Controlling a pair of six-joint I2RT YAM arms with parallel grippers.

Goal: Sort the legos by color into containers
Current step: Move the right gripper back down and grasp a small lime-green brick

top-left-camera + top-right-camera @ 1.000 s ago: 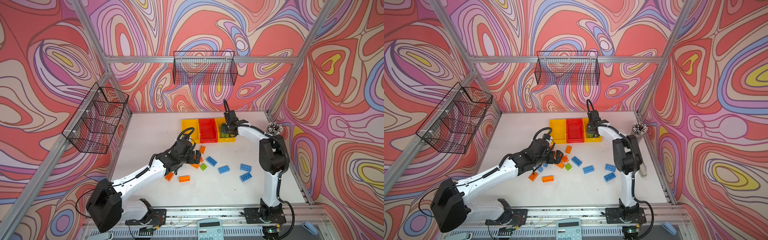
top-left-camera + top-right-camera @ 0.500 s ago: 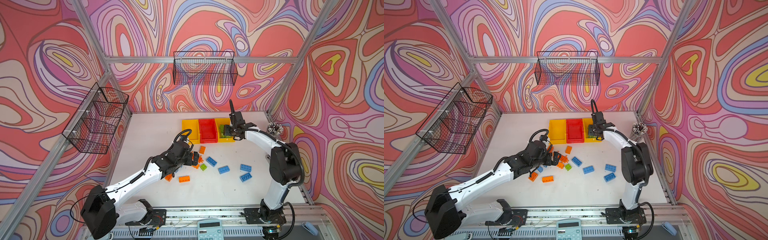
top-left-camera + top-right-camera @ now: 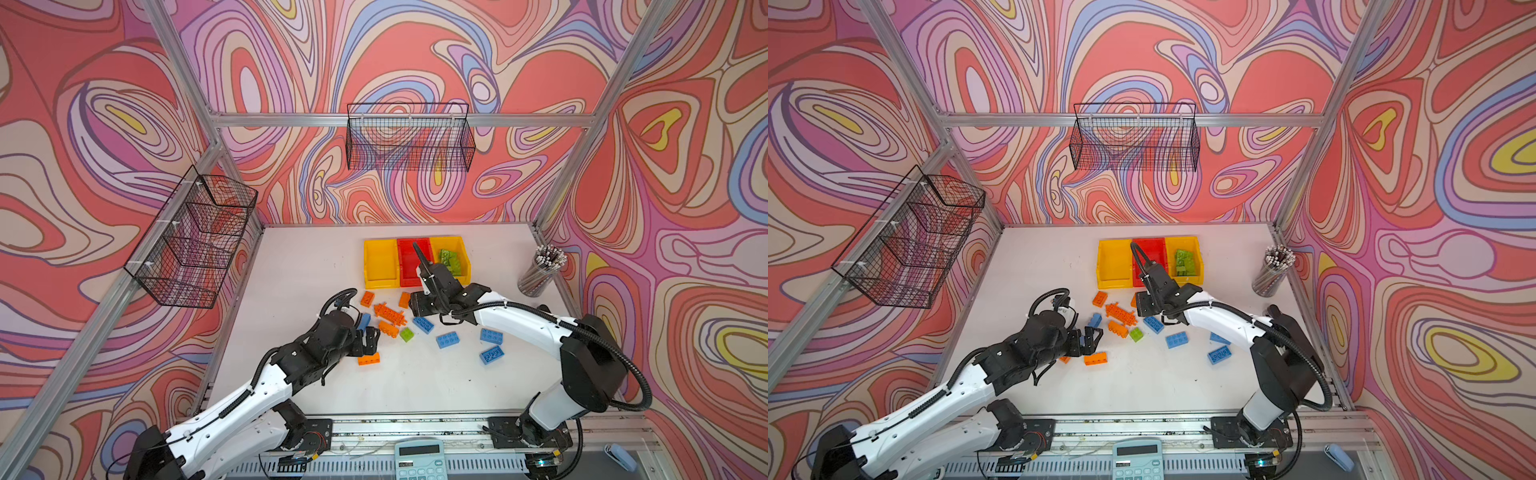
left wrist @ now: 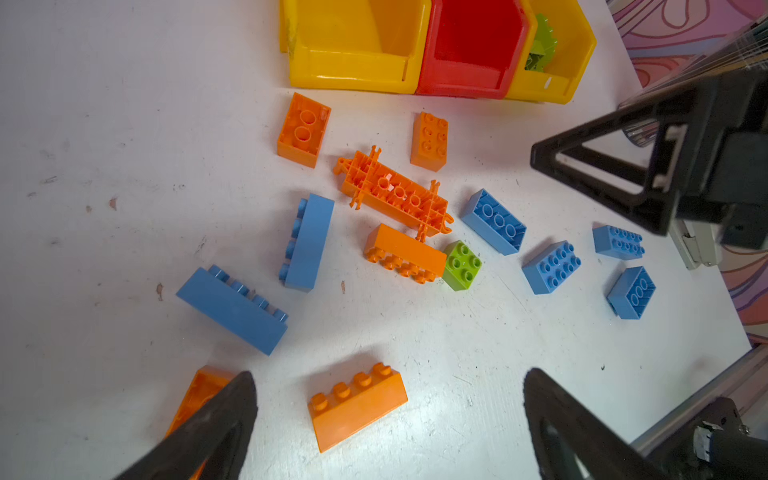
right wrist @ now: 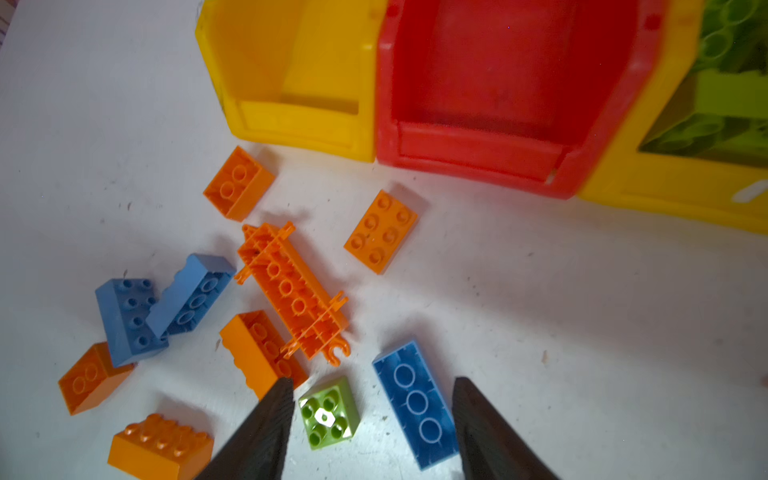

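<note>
Two arms both shifted within the last second.

Left claw (image 4: 387,378) backed off from the middle of the pile toward the near side of the counter (image 3: 307,266). Its jaws stayed wide apart with nothing held, and it sat over an orange brick (image 4: 357,405) lying on its side.

Left yellow bin (image 4: 353,70) and red bin (image 4: 461,79) were both empty. Right yellow bin (image 4: 569,62) held the green bricks (image 3: 451,259).

Right claw (image 5: 372,382) had been over that bin with its jaws nearly together. They parted there, then the arm swung back out over the pile. My read is that another green went in.

At this moment its jaws stood apart and empty. The last loose green brick (image 5: 329,413) and a blue brick (image 5: 415,401) showed between the tips in the wrist view, both flat on the counter.

What this meant for the task:
- Green was almost done, with one piece to go.
- Six blue and six orange pieces, including the long jagged orange piece (image 4: 392,195), all lay unsorted on the counter. Neither of those colours had a bin started.
- Likely next moves: right claw drops onto the green square, left claw takes the orange brick under it.
- Watch item: the green sat just beside another orange brick (image 4: 405,253), so a jaw coming down could shove the neighbour.
</note>
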